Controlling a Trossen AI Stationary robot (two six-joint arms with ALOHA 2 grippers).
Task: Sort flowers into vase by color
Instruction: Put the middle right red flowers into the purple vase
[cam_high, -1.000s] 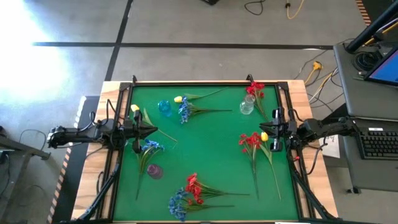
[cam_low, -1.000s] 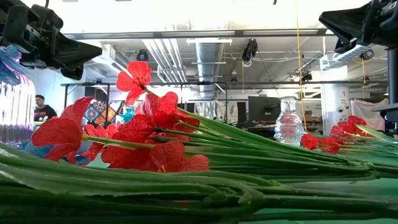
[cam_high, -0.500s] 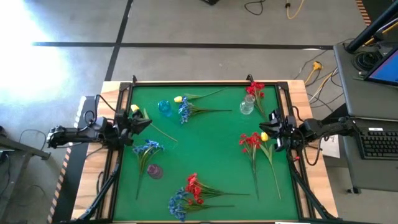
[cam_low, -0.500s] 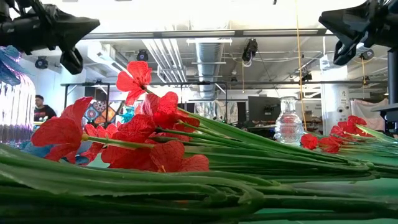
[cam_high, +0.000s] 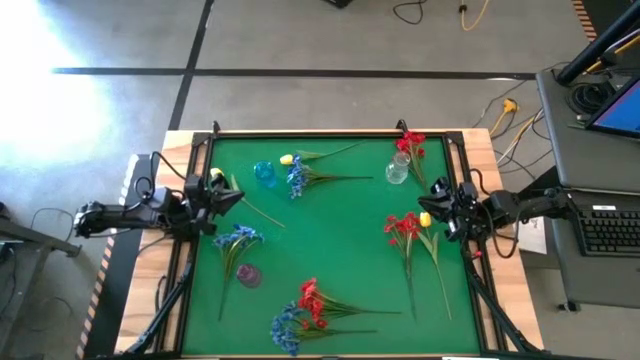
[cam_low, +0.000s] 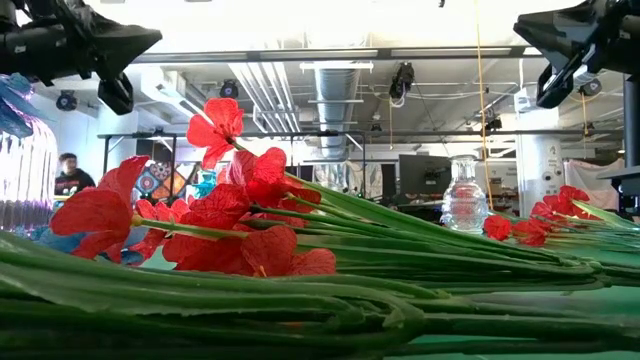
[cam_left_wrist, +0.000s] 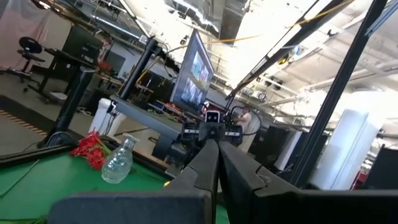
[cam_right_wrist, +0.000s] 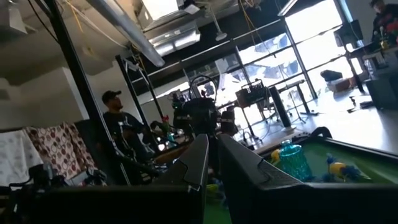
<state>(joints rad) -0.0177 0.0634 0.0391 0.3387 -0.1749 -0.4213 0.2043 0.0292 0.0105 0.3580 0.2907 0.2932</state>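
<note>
Your left gripper (cam_high: 236, 199) and right gripper (cam_high: 427, 213) are both clenched and grasp nothing — they wait at the counter's (cam_high: 350, 225) sides, while the flowers (cam_high: 310, 302) lie scattered on it.

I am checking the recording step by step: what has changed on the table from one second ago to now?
The left tool rose a little, the right tool stayed about where it was. Both are shut and hold nothing. The flowers and vases stayed in place.
</note>
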